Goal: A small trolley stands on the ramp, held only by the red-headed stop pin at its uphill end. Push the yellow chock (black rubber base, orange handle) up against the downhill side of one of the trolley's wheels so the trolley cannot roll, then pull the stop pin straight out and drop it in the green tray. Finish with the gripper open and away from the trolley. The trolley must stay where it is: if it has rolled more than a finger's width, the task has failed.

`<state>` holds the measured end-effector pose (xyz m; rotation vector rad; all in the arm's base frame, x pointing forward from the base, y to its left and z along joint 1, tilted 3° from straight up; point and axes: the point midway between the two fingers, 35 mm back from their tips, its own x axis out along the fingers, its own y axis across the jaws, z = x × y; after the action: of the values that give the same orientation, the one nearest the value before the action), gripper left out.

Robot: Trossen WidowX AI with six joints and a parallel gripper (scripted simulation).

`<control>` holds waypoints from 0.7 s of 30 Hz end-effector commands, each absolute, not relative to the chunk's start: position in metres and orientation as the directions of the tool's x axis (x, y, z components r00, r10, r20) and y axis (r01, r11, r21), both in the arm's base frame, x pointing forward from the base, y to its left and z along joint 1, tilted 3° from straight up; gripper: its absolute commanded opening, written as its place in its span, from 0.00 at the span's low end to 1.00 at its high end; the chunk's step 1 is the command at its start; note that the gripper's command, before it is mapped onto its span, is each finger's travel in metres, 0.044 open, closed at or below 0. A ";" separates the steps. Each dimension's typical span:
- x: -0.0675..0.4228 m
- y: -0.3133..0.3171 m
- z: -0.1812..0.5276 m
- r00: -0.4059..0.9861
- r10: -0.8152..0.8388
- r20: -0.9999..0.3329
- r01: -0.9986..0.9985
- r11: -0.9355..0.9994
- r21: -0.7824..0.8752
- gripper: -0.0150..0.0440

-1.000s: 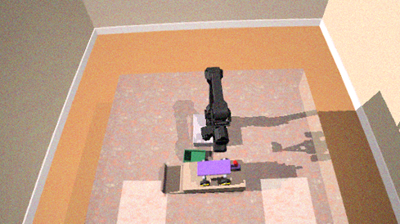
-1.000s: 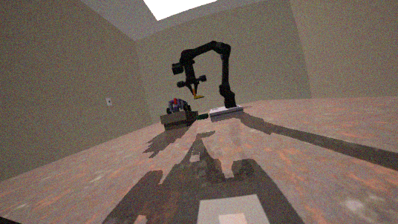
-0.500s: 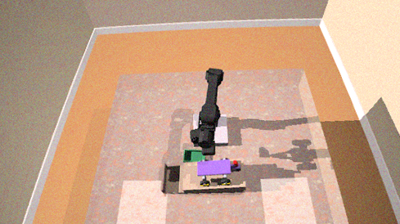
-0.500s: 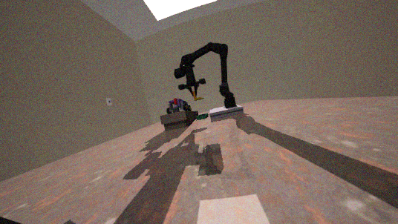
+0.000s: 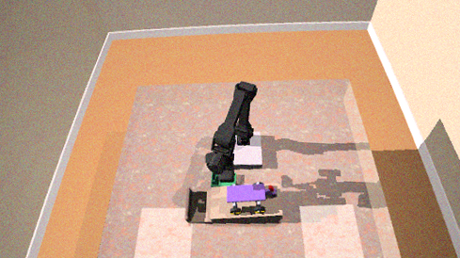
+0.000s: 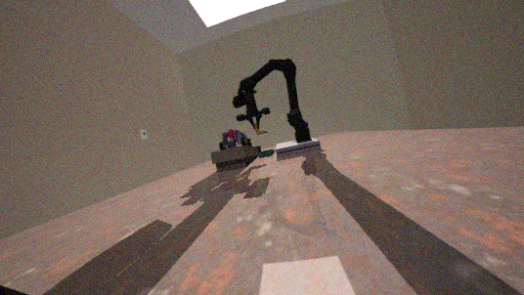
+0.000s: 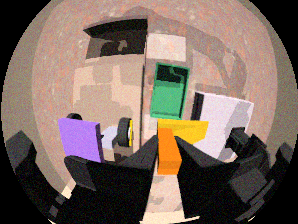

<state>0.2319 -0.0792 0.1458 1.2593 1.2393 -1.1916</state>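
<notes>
- The pincer point(image 7: 168, 163) is clenched on the orange handle point(image 7: 169, 149) of the yellow chock point(image 7: 181, 129), which hangs in the air below it.
- In the exterior view the chock point(image 6: 257, 128) is clear of the table point(image 6: 371, 195), held above and to the right of the ramp point(image 6: 235, 155).
- In the top view the black arm point(image 5: 232, 128) reaches from its pale base plate point(image 5: 249, 154) toward the ramp point(image 5: 237, 212); the pincer itself is hidden under the wrist there.
- The green tray point(image 7: 168, 91) lies on the table just beyond the chock in the wrist view; in the top view part of the tray point(image 5: 222, 180) shows beside the arm, next to the ramp.
- The trolley point(image 5: 246, 193), with its purple deck, stands on the ramp, its wheels point(image 5: 247, 211) toward the near edge.
- The red-headed stop pin point(image 5: 271, 189) sits at the trolley's right end in the top view.
- In the wrist view the purple deck point(image 7: 80, 137) lies left of the chock, well apart from it.
</notes>
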 end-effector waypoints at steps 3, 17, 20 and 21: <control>0.239 -0.104 0.145 0.015 0.043 -0.999 1.000 -0.010 0.015 0.25; 0.252 -0.152 0.143 0.016 0.039 -0.999 1.000 -0.010 0.016 0.25; 0.254 -0.156 0.143 0.016 0.040 -0.999 1.000 -0.016 0.015 0.25; 0.254 -0.156 0.143 0.015 0.041 -0.999 0.999 -0.034 0.014 0.25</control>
<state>0.2514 -0.1501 0.1400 1.2613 1.2274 -1.1933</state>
